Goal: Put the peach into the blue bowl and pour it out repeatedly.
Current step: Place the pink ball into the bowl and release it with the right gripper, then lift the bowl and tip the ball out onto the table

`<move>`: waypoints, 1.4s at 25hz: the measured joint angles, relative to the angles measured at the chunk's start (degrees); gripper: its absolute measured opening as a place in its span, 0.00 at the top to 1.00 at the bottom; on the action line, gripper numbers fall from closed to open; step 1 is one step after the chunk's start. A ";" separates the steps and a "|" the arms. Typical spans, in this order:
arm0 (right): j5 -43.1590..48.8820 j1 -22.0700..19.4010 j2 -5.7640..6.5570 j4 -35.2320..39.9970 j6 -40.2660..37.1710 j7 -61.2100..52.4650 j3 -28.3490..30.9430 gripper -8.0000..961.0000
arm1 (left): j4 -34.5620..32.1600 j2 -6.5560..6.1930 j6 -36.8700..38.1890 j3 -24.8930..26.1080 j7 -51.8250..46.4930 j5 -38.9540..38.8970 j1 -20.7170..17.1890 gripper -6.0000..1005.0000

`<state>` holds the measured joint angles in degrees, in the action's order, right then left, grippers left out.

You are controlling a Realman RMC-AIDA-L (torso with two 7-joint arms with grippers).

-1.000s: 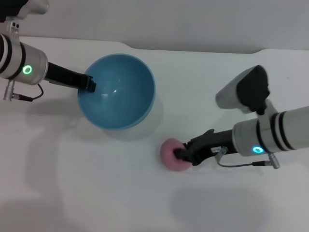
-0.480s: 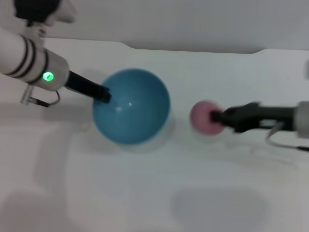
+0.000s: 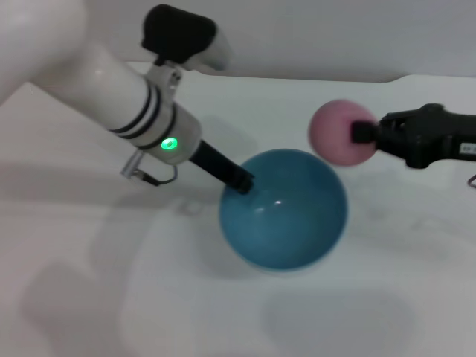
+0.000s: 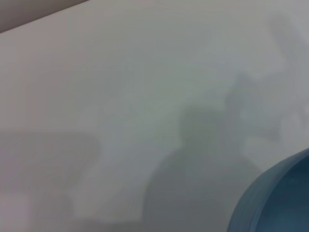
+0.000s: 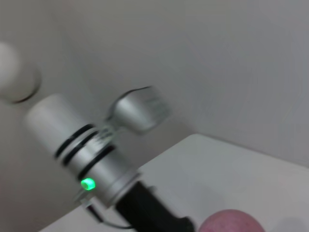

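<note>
The blue bowl [image 3: 284,210] sits nearest, upright on the white desk [image 3: 111,297], a little right of the middle of the head view; its glossy inside shows only a small highlight, and its soft shadow spreads on the desk to its left; in the left wrist view only a curved piece of the blue bowl [image 4: 280,198] shows, with grey shadows on the desk [image 4: 120,96] beyond it.

At the bowl's far-left rim is the left pincer [image 3: 242,182]; its dark tip is pinching that rim, and behind it the black stem runs back up and left to the white arm with black bands and a green light; the right wrist view shows this same arm from the other side, with the left pincer [image 5: 181,224] at the frame's edge.

Farther back and to the right, the peach [image 3: 341,131] hangs in the air above the desk, just beyond the bowl's far-right rim and outside it; the right pincer [image 3: 362,133] is pressed onto the peach from the right, holding it clear of the surface, with its black body reaching off to the right edge; the right wrist view catches only the pink top of the peach [image 5: 231,221].
</note>
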<state>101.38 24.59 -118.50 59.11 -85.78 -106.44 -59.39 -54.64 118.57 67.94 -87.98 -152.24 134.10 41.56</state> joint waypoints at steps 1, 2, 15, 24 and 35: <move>0.11 0.41 -0.01 0.21 -0.56 0.11 -0.93 0.90 | 0.04 0.02 -0.35 -0.93 -0.50 -0.24 0.31 0.99; 0.45 0.91 -0.01 0.36 -0.85 0.25 -2.59 0.90 | 0.06 0.04 -0.87 -2.13 -1.32 -0.36 0.64 0.99; 6.48 3.18 -0.32 0.26 2.10 -1.60 -11.01 0.84 | -0.30 0.12 -2.44 -5.20 -4.48 -1.30 1.08 0.99; 7.09 3.12 -0.31 0.12 3.17 -3.40 -10.68 0.68 | -0.52 0.08 -2.39 -5.25 -4.53 -1.37 1.27 0.99; 7.05 0.07 -0.08 -1.75 5.28 -8.38 1.65 0.51 | -4.42 -0.18 -15.50 -7.34 -4.06 -3.27 -5.00 0.99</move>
<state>108.42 24.66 -118.58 57.36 -80.50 -114.82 -57.74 -59.06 118.39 52.44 -95.32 -156.30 130.82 36.56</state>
